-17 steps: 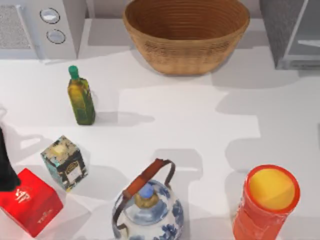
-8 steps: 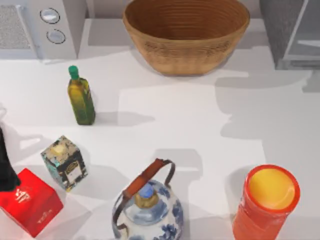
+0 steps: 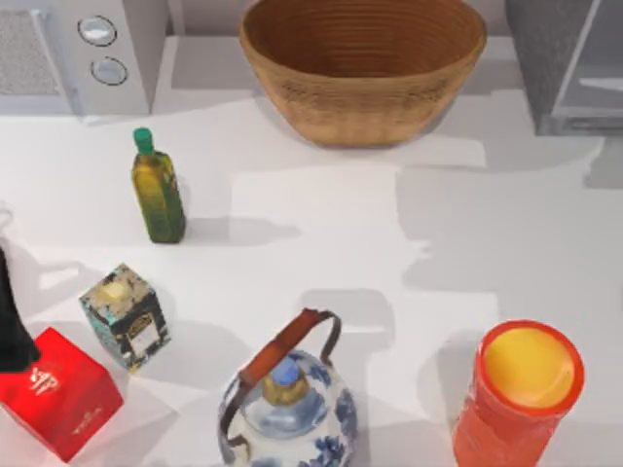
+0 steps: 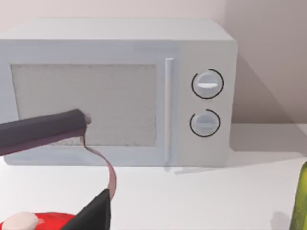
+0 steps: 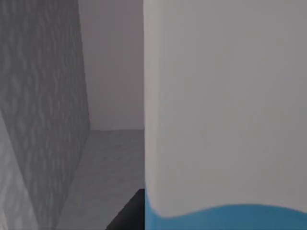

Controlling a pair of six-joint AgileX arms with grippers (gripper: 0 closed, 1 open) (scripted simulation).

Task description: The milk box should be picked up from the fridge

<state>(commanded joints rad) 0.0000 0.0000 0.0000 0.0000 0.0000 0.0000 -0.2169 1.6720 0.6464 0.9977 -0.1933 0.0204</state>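
So the right gripper is up inside the fridge [image 5: 43,110], and its wrist cam is basically nose to nose with the milk box [image 5: 225,105]: a white face with the sky-blue part at one edge, right in front of that gripper. The speckled grey fridge wall sits just beside the box, with the pale back of the compartment beyond it. Honestly can't tell if the right gripper is open, closed or actually touching the carton. The left gripper [image 4: 96,158] is spread open with nothing in it, parked just above the red box [image 3: 58,389] at the table's left edge. It faces the pale appliance with two dials [image 4: 120,91]. Near it are the small patterned box [image 3: 125,316] and, a bit farther off, the green-capped oil bottle [image 3: 158,190]. The table [image 3: 321,243] is plain white. A woven basket [image 3: 362,68] sits at the back, a blue-and-white teapot [image 3: 287,409] at the front, and an orange-red canister [image 3: 521,394] well away from the left gripper. The wall [image 4: 268,57] behind is pale and bare.
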